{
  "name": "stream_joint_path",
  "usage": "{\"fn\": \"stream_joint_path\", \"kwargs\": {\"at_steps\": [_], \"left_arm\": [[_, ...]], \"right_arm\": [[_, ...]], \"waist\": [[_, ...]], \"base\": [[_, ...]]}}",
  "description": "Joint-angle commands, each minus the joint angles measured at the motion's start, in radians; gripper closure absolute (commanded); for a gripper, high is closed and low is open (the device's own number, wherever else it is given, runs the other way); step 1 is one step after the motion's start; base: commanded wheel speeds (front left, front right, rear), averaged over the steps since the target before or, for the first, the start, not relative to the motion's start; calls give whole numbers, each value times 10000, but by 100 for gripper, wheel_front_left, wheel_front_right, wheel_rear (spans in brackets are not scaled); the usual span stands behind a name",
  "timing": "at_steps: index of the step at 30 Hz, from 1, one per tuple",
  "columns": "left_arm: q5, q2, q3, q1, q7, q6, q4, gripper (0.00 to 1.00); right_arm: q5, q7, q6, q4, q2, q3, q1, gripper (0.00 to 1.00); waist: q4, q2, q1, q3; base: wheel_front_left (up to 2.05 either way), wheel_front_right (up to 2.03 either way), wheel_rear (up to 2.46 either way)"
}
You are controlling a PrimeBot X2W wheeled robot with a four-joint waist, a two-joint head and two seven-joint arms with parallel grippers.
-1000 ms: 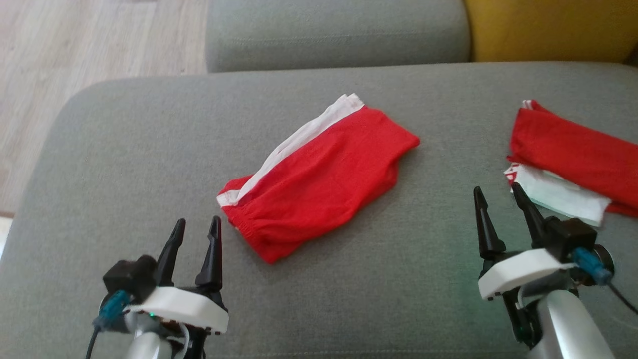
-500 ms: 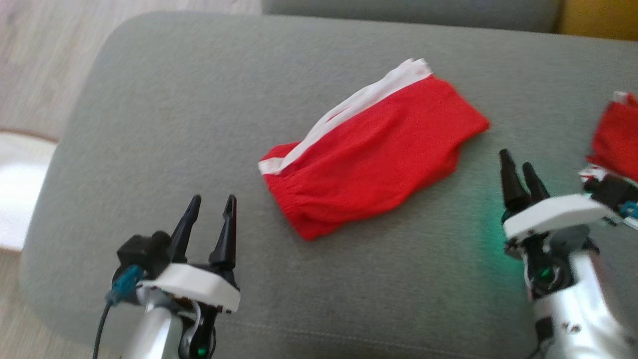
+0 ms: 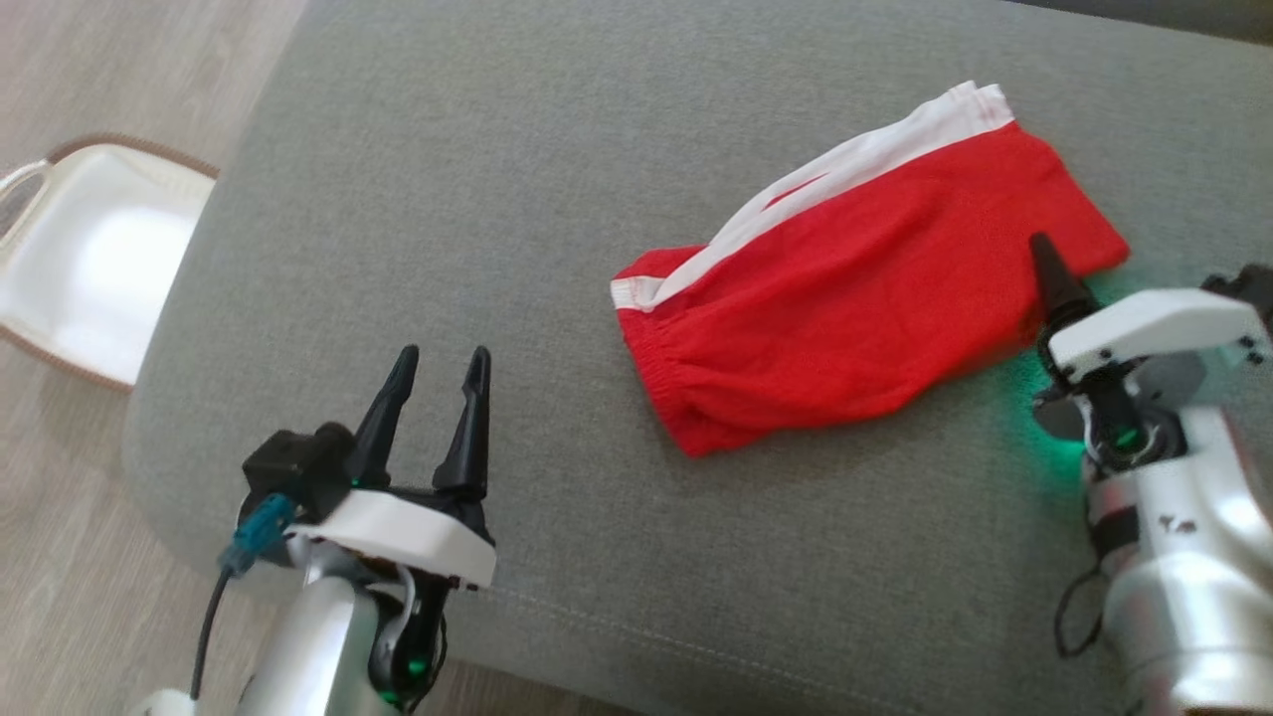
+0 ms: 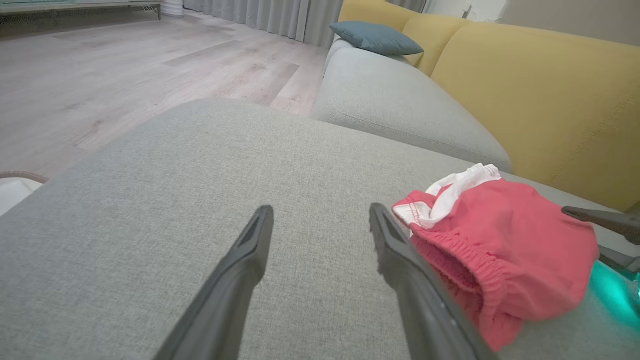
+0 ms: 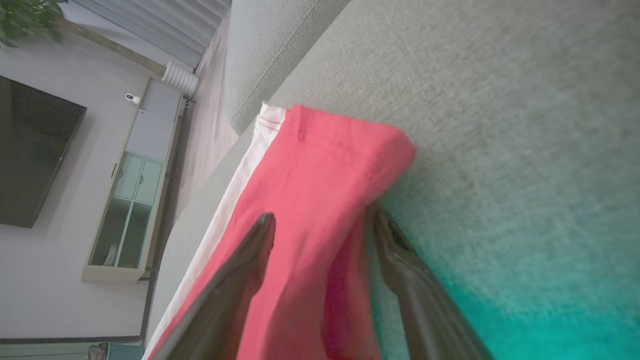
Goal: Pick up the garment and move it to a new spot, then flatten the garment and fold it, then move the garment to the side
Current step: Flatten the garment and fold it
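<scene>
Right wrist view, right pincer (image 5: 321, 216) astride garment (image 5: 320, 150) edge, cushion (image 5: 500, 125) beside

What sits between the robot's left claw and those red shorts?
Nothing but bare grey cushion. The head view shows the open left gripper apart from the red shorts, with plain upholstery between them.

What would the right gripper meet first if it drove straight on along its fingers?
The red garment: the open right gripper seems to straddle its edge, so cloth likely comes first, though depth is unclear.
</scene>
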Motion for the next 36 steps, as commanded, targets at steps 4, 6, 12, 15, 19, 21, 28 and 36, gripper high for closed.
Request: {"fn": "stream_joint_path", "kwargs": {"at_steps": [4, 6, 12, 15, 19, 21, 28, 36], "left_arm": [[-168, 40, 50, -449, -122, 102, -469, 0], [-244, 40, -9, -482, -122, 151, -535, 0], [-321, 40, -77, -580, -122, 296, -759, 0], [-372, 40, -105, -571, -122, 356, -821, 0], [-484, 40, -58, -563, -122, 470, -886, 0], [-499, 40, -40, -571, -122, 504, -912, 0], [-367, 39, -27, -527, -122, 455, -901, 0], [-225, 39, 85, -283, -122, 432, -830, 0]], "right_arm": [[-382, 260, 35, 901, 113, -328, -840, 0], [-702, 297, 35, 1333, 113, -541, -1155, 0], [-1564, 293, 35, 2420, -2, -1210, -2091, 0], [-1947, 260, 35, 2842, -72, -1432, -2517, 0], [-2379, 190, 35, 3337, -135, -1646, -2955, 0], [-2558, 10, 35, 3573, -133, -1807, -3200, 73], [-2295, -837, 35, 3190, 7, -1826, -3170, 100], [-1098, -1629, 35, 1951, 76, -2110, -2162, 100]], "waist": [[354, 0, 0, 181], [479, 0, 0, 264], [848, 0, 0, 505], [957, 0, 0, 566], [1028, 0, 0, 610], [1004, 0, 0, 603], [623, 0, 0, 345], [-71, 0, 0, -245]], "base": [[0, 0, 0], [0, 0, 0], [0, 0, 0], [0, 0, 0], [0, 0, 0], [0, 0, 0], [0, 0, 0], [0, 0, 0]]}}
